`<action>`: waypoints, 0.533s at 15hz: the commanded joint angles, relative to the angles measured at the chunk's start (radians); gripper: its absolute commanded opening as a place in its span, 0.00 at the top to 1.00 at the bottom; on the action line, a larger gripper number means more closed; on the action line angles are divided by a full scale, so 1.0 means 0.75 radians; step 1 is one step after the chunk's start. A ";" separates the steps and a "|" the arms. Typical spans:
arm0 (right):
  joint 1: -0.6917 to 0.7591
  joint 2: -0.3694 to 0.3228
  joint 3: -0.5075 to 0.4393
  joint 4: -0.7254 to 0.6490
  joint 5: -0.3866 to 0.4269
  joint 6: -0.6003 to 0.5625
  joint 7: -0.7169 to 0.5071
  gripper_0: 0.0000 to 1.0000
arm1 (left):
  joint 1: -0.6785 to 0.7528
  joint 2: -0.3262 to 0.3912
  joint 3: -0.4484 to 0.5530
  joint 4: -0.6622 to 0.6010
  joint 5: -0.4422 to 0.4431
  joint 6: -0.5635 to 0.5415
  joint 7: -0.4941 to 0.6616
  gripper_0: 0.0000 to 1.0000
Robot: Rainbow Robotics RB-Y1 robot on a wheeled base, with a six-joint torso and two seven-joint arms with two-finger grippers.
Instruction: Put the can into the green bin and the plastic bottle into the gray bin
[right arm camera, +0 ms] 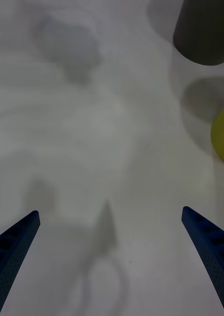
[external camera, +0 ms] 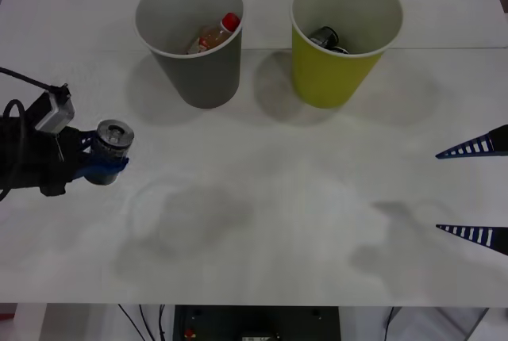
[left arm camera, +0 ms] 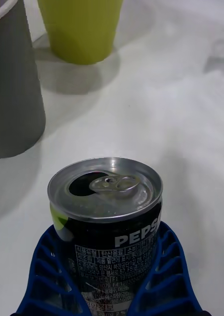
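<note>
Left tool [external camera: 101, 165]: left edge of the front view, mid-height; blue fingers [left arm camera: 47, 266] pinching a can [external camera: 114, 138] from both sides.
Can: upright in the left tool, dark body with white lettering, silver top, tab opening punched; above the desk [external camera: 262, 222], well apart from both bins.
Gray bin [external camera: 194, 55]: upper left-centre of the front view, upright on the desk.
Plastic bottle [external camera: 216, 35]: inside the gray bin, tilted, red cap toward the bin's right wall.
Green bin [external camera: 340, 63]: upper right-centre, upright, just beside the gray bin; a dark metallic item [external camera: 325, 38] lies inside, too hidden to identify.
Right tool [external camera: 473, 190]: right edge, lower half; fingers spread wide, nothing between them, over bare desk.
</note>
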 commanded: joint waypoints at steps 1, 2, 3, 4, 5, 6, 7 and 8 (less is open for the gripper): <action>0.000 0.000 0.000 0.000 0.000 0.000 0.000 0.00 | -0.102 -0.013 -0.062 -0.169 -0.149 -0.103 0.230 1.00; 0.000 0.000 0.000 0.000 0.000 0.000 0.000 0.00 | -0.143 -0.031 -0.093 -0.226 -0.196 -0.127 0.326 1.00; 0.000 0.000 0.000 0.000 0.000 0.000 0.000 0.00 | -0.180 -0.056 -0.107 -0.261 -0.228 -0.160 0.402 1.00; 0.000 0.000 0.000 0.000 0.000 0.000 0.000 0.00 | -0.221 -0.097 -0.110 -0.295 -0.261 -0.211 0.465 1.00; 0.000 0.000 0.000 0.000 0.000 0.000 0.000 0.00 | -0.260 -0.136 -0.110 -0.318 -0.280 -0.258 0.514 1.00; 0.000 0.000 0.000 0.000 0.000 0.000 0.000 0.00 | -0.298 -0.166 -0.110 -0.328 -0.288 -0.293 0.553 1.00; 0.000 0.000 0.000 0.000 0.000 0.000 0.000 0.00 | -0.343 -0.187 -0.126 -0.334 -0.310 -0.299 0.592 1.00; 0.000 0.000 0.000 0.000 0.000 0.000 0.000 0.00 | -0.403 -0.191 -0.181 -0.349 -0.363 -0.299 0.652 1.00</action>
